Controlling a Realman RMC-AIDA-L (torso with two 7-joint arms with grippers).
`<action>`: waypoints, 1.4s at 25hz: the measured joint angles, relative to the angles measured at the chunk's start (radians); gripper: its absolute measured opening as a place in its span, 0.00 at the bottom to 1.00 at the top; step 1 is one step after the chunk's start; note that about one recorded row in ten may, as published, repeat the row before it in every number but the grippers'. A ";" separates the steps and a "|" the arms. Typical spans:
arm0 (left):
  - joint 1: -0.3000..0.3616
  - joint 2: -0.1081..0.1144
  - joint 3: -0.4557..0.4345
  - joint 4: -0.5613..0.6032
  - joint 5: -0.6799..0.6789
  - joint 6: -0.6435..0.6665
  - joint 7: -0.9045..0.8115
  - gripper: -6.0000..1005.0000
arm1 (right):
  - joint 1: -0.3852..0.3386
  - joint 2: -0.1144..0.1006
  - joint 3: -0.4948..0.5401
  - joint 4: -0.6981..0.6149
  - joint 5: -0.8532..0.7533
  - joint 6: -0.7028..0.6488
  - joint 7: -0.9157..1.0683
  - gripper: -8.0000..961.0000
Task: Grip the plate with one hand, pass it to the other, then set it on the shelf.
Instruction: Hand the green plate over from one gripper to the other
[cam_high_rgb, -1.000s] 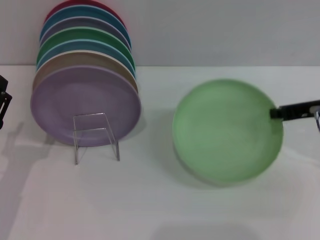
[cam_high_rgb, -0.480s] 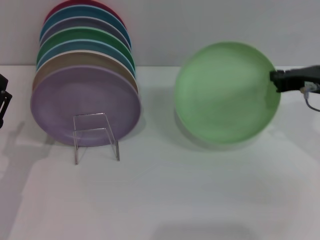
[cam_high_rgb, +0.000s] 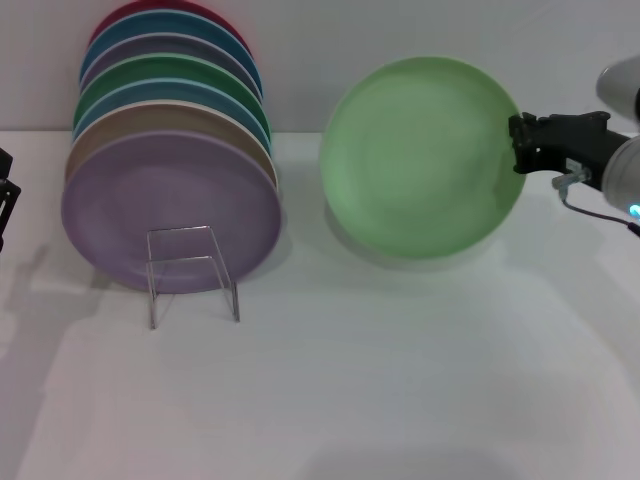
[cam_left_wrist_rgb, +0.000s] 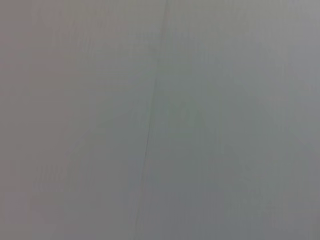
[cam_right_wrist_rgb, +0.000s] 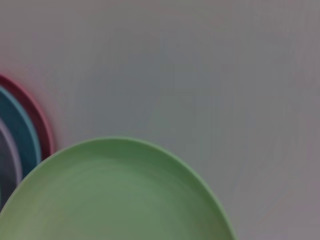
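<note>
The pale light-green plate (cam_high_rgb: 420, 160) is held tilted up in the air on the right of the head view, facing me. My right gripper (cam_high_rgb: 522, 145) is shut on its right rim. The plate also fills the lower part of the right wrist view (cam_right_wrist_rgb: 115, 195). The metal wire shelf (cam_high_rgb: 190, 268) stands on the white table at the left, in front of the leaning stack of plates. My left gripper (cam_high_rgb: 5, 200) shows only as a dark part at the far left edge, well away from the plate.
A leaning stack of several coloured plates (cam_high_rgb: 170, 150) rests against the back wall, with a lilac plate (cam_high_rgb: 170, 210) in front. The white table (cam_high_rgb: 350, 380) spreads across the foreground. The left wrist view shows only a plain grey surface.
My right gripper has lifted the green plate off the table and carried it up and to the left. The left arm has not moved.
</note>
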 joint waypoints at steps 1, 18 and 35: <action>0.000 0.000 0.000 0.000 0.000 0.001 0.000 0.81 | -0.006 0.000 -0.020 -0.014 0.002 -0.043 0.000 0.03; 0.049 -0.002 0.100 -0.015 0.008 0.061 -0.063 0.81 | -0.073 0.001 -0.484 -0.468 0.009 -1.132 0.156 0.03; 0.091 -0.006 0.426 -0.095 0.006 0.040 0.006 0.81 | -0.101 0.009 -0.816 -0.755 0.009 -1.687 0.308 0.03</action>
